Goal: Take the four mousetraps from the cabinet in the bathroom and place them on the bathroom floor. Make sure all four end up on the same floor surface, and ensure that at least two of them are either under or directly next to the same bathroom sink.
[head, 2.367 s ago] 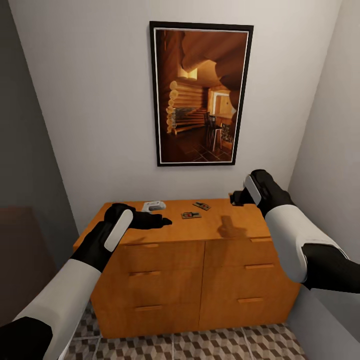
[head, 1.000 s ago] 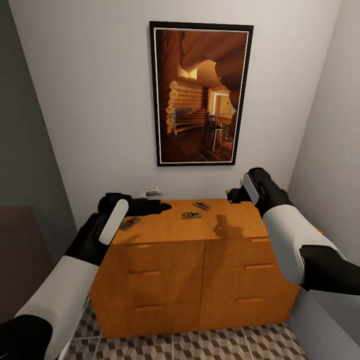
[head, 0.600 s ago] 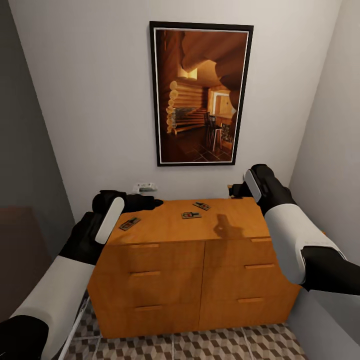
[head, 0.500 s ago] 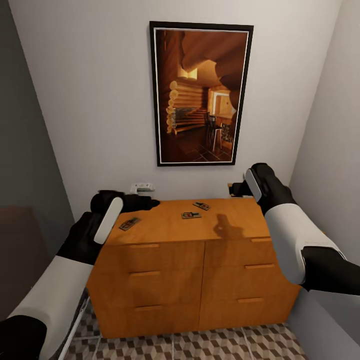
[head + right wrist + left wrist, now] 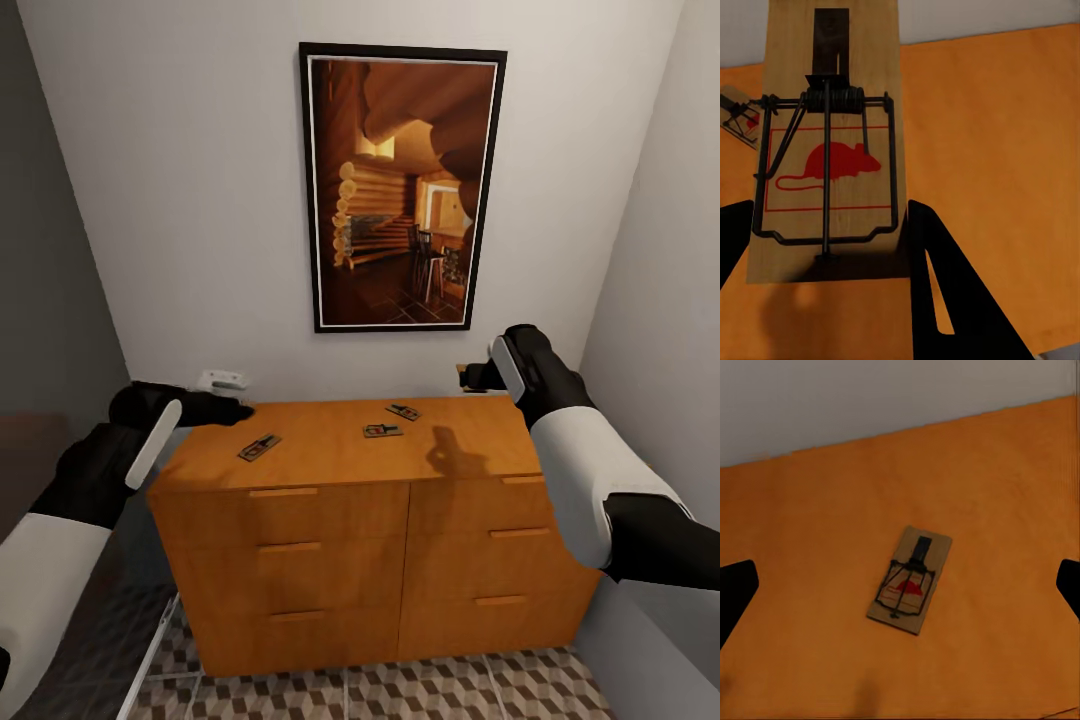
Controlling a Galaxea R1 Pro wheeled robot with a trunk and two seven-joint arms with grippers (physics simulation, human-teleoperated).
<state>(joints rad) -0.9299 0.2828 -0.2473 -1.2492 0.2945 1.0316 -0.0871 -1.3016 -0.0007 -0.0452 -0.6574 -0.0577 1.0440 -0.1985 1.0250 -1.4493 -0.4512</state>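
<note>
The orange-brown cabinet [image 5: 380, 540] stands against the wall, with three mousetraps lying on its top: one at the left [image 5: 259, 446], one in the middle [image 5: 382, 430] and one behind it [image 5: 403, 411]. My left gripper [image 5: 236, 408] hovers open above the cabinet's left end. In the left wrist view the left mousetrap [image 5: 909, 579] lies flat below the left gripper [image 5: 901, 589], whose fingers [image 5: 735, 589] are spread wide. My right gripper [image 5: 468, 378] hangs over the cabinet's right rear, shut on a fourth mousetrap [image 5: 832, 150]. The cube-patterned bathroom floor [image 5: 400, 690] shows below the cabinet.
A framed picture [image 5: 400, 190] hangs on the white wall above the cabinet. A side wall [image 5: 660, 300] stands close on the right. On the left a dark grey wall [image 5: 50, 300] and shadowed floor border the cabinet. Another trap [image 5: 739, 116] shows on the cabinet top in the right wrist view.
My left arm has swung left and slightly up, from over the cabinet top to its left end, uncovering the left mousetrap. The right arm with its mousetrap has barely moved.
</note>
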